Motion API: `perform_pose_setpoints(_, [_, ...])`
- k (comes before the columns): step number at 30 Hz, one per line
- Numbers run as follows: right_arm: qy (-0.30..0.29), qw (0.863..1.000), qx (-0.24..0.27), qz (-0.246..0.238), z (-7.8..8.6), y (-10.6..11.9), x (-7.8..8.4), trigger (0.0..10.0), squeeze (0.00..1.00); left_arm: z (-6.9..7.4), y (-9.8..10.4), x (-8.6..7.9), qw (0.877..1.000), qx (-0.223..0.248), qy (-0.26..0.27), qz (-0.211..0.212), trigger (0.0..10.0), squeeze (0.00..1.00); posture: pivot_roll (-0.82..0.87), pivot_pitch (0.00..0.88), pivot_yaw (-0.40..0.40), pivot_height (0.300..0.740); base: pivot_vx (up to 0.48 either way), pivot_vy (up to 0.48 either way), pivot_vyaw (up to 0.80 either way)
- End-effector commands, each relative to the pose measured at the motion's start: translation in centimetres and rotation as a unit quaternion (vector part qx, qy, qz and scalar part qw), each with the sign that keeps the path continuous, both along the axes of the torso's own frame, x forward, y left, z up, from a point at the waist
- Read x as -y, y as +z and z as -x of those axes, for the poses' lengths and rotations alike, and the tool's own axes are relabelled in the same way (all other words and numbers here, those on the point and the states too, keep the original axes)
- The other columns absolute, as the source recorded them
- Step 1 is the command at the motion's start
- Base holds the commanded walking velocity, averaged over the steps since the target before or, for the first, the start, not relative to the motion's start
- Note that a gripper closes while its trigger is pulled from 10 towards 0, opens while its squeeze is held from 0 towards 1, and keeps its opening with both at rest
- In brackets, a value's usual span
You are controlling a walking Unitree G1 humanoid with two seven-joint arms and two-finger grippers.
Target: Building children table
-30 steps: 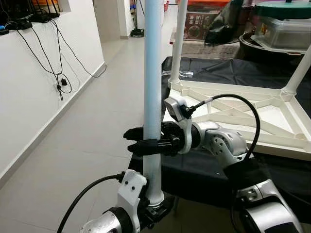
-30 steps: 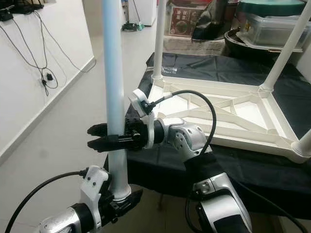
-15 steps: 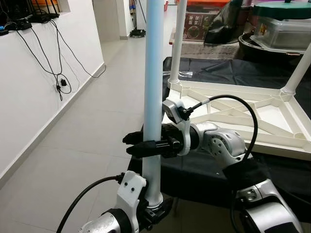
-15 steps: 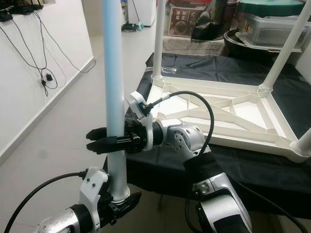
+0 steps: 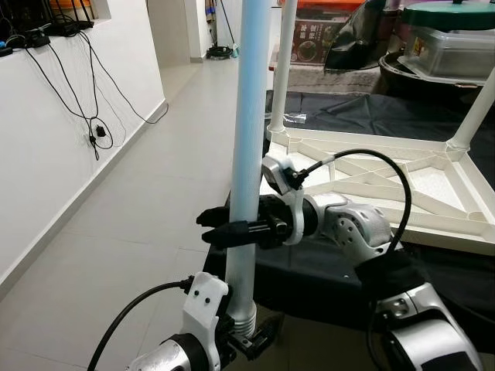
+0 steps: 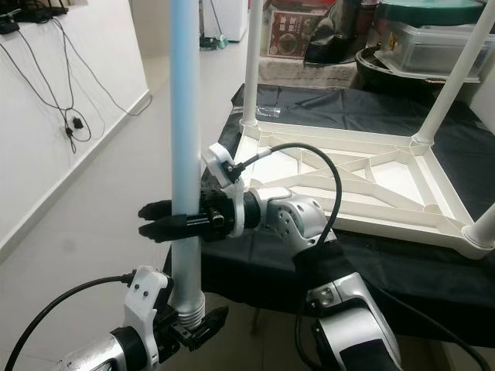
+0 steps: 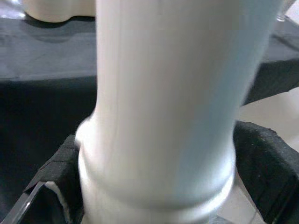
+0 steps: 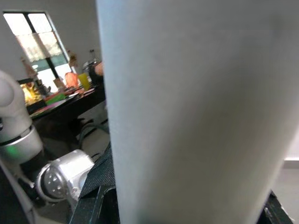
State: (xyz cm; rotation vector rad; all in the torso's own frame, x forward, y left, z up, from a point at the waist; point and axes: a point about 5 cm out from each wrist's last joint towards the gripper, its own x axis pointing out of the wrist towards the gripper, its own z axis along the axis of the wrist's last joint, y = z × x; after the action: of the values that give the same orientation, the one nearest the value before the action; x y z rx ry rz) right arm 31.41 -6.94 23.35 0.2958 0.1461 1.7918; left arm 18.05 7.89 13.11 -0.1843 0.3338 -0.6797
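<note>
Tilted slightly since before, the blue table leg (image 5: pixel 249 139) is clenched by right hand only, left hand (image 6: pixel 189 325) open around its lower end; no writing legible.

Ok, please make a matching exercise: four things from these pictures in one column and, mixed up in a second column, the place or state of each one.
Things:
1. pale blue plastic table leg
2. left gripper
3. right gripper
4. white plastic tabletop

Places or states:
A. lies upside down on the black cloth
B. open around the leg's ribbed lower end
C. held nearly upright by the right gripper
D. closed around the middle of the leg, fingers pointing to the robot's left

Pairs: 1-C, 2-B, 3-D, 4-A
</note>
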Motion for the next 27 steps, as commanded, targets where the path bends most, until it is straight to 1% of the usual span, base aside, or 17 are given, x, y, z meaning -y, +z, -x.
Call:
perform_pose_setpoints(1, [-0.038,0.999,0.032,-0.010,-1.0,1.2,0.6,0.0,0.00,0.5,-0.7,0.3,1.000,-0.016,-0.014,-0.009,10.0,0.71,0.09,0.053,-0.001,0.740,0.000,0.000,0.00])
perform_pose_setpoints(2, [-0.061,0.997,0.037,-0.013,-1.6,1.5,1.0,0.0,0.00,0.7,-0.8,0.3,1.000,-0.019,-0.016,-0.006,10.0,0.00,0.09,0.053,-0.001,0.740,0.000,0.000,0.00])
perform_pose_setpoints(6, [-0.106,0.993,0.044,-0.022,-2.7,2.0,1.8,0.0,0.00,0.8,-0.9,0.4,1.000,-0.022,-0.010,-0.003,10.0,0.00,0.09,0.046,-0.001,0.740,0.000,0.000,0.00])
perform_pose_setpoints(9, [-0.156,0.986,0.050,-0.032,-3.7,2.5,2.5,0.0,0.00,0.8,-1.1,0.4,1.000,-0.023,0.000,-0.001,10.0,0.00,0.09,0.040,0.000,0.740,0.000,0.000,0.00])
perform_pose_setpoints(10, [-0.190,0.980,0.049,-0.041,-4.3,2.7,2.8,0.0,0.00,0.7,-1.0,0.3,1.000,-0.017,0.014,-0.003,10.0,0.00,0.09,0.040,0.000,0.740,0.000,0.000,0.00])
perform_pose_setpoints(12, [-0.190,0.980,0.049,-0.041,-4.3,2.7,2.8,0.0,0.00,0.7,-1.0,0.3,1.000,-0.017,0.014,-0.003,10.0,0.00,0.09,0.040,0.000,0.740,0.000,0.000,0.00])
perform_pose_setpoints(14, [-0.290,0.954,0.048,-0.067,-5.7,3.4,3.4,0.0,0.00,-0.3,-0.3,-0.3,0.998,0.018,0.068,-0.001,10.0,0.00,0.09,0.040,0.000,0.740,0.000,0.000,0.00])
perform_pose_setpoints(15, [-0.290,0.954,0.048,-0.067,-5.7,3.4,3.4,0.0,0.00,-0.3,-0.3,-0.3,0.998,0.018,0.068,-0.001,10.0,0.00,0.09,0.040,0.000,0.740,0.000,0.000,0.00])
perform_pose_setpoints(16, [-0.341,0.935,0.048,-0.080,-6.3,3.7,3.6,0.0,0.00,-0.9,0.3,-0.6,0.994,0.042,0.098,-0.003,10.0,0.00,0.09,0.029,0.001,0.740,0.000,0.000,0.00])
perform_pose_setpoints(17, [-0.341,0.935,0.048,-0.080,-6.3,3.7,3.6,0.0,0.00,-0.9,0.3,-0.6,0.994,0.042,0.098,-0.003,10.0,0.00,0.09,0.029,0.001,0.740,0.000,0.000,0.00])
perform_pose_setpoints(19, [-0.438,0.892,0.060,-0.096,-7.3,4.3,3.7,0.0,0.00,-2.1,1.4,-1.4,0.985,0.080,0.151,-0.010,10.0,0.00,0.09,0.027,0.001,0.740,0.000,0.000,0.00])
perform_pose_setpoints(21, [-0.438,0.892,0.060,-0.096,-7.3,4.3,3.7,0.0,0.00,-2.1,1.4,-1.4,0.985,0.080,0.151,-0.010,10.0,0.00,0.09,0.027,0.001,0.740,0.000,0.000,0.00])
perform_pose_setpoints(22, [-0.483,0.867,0.070,-0.102,-7.7,4.6,3.8,0.0,0.00,-2.5,1.8,-1.7,0.981,0.092,0.172,-0.012,10.0,0.00,0.09,0.023,0.002,0.740,0.000,0.000,0.00])
perform_pose_setpoints(23, [-0.483,0.867,0.070,-0.102,-7.7,4.6,3.8,0.0,0.00,-2.5,1.8,-1.7,0.981,0.092,0.172,-0.012,10.0,0.00,0.09,0.023,0.002,0.740,0.000,0.000,0.00])
perform_pose_setpoints(24, [-0.516,0.846,0.071,-0.112,-7.9,4.8,3.8,0.0,0.00,-2.9,2.1,-2.1,0.976,0.105,0.192,-0.018,10.0,0.00,0.09,0.023,0.002,0.740,0.000,0.000,0.00])
perform_pose_setpoints(26, [-0.516,0.846,0.071,-0.112,-7.9,4.8,3.8,0.0,0.00,-2.9,2.1,-2.1,0.976,0.105,0.192,-0.018,10.0,0.00,0.09,0.023,0.002,0.740,0.000,0.000,0.00])
perform_pose_setpoints(27, [-0.547,0.825,0.085,-0.112,-8.0,4.8,3.7,0.0,0.00,-3.2,2.4,-2.4,0.971,0.115,0.210,-0.018,10.0,0.00,0.09,0.020,0.004,0.740,0.000,0.000,0.00])
